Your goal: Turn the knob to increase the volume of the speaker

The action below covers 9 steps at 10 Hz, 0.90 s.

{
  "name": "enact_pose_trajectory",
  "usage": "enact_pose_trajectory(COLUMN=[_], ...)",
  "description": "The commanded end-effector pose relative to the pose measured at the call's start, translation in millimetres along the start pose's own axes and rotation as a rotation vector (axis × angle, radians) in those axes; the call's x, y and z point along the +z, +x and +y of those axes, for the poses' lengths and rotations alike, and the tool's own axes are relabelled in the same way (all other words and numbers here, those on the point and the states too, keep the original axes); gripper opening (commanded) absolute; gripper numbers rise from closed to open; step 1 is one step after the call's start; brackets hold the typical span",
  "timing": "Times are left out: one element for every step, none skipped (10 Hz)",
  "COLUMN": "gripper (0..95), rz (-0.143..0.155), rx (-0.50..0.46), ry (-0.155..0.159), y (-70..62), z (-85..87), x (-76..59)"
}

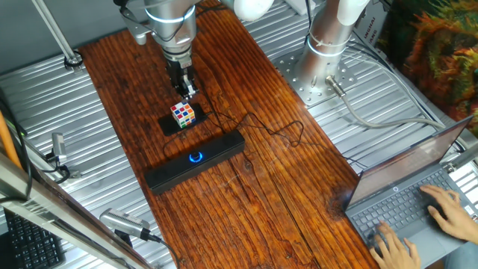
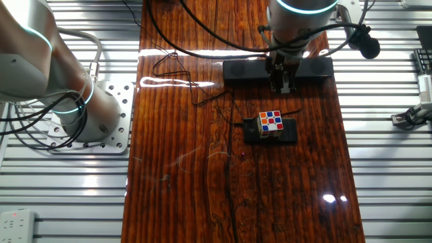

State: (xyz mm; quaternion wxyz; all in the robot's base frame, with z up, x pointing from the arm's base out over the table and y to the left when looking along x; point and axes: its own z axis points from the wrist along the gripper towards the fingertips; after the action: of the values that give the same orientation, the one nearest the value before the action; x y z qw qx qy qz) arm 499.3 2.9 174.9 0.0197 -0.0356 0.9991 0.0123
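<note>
The speaker (image 1: 173, 172) is a long black bar lying across the wooden table, and it also shows in the other fixed view (image 2: 317, 68). Its knob (image 1: 196, 157) glows blue at the bar's middle; in the other fixed view my arm hides it. My gripper (image 1: 187, 92) points down and hangs in the air above the table, over the area of the cube and short of the speaker. In the other fixed view the gripper (image 2: 283, 87) overlaps the bar's front edge. Its fingers stand close together and hold nothing.
A multicoloured cube (image 1: 183, 113) sits on a small black oblong pad (image 1: 170, 126), beside the speaker; both show in the other fixed view (image 2: 271, 123). A thin black cable (image 1: 287, 134) loops over the wood. A laptop (image 1: 407, 198) with hands on it is at the right.
</note>
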Motion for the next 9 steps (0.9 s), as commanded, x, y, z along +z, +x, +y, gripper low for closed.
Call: enact_pose_trajectory(gripper=[0.0,0.0,0.0,0.0,0.0,0.0,0.0,0.0,0.0], rz=[-0.004,-0.006,-0.009,-0.007,-0.004,-0.004,-0.005,-0.003,0.002], rx=[0.002,0.007,0.013,0.019,0.018,0.017,0.012,0.005,0.001], ry=[-0.003,-0.005,-0.007,-0.006,-0.004,-0.006,-0.010,-0.009,-0.007], y=[0.3,0.3,0.3,0.3,0.4,1.2,1.6,2.1,2.3], z=[0.5,0.5,0.6,0.6,0.7,1.6,2.1,2.6,3.0], x=[0.1,0.1,0.0,0.0,-0.2,-1.4,-1.9,-2.5,-2.9])
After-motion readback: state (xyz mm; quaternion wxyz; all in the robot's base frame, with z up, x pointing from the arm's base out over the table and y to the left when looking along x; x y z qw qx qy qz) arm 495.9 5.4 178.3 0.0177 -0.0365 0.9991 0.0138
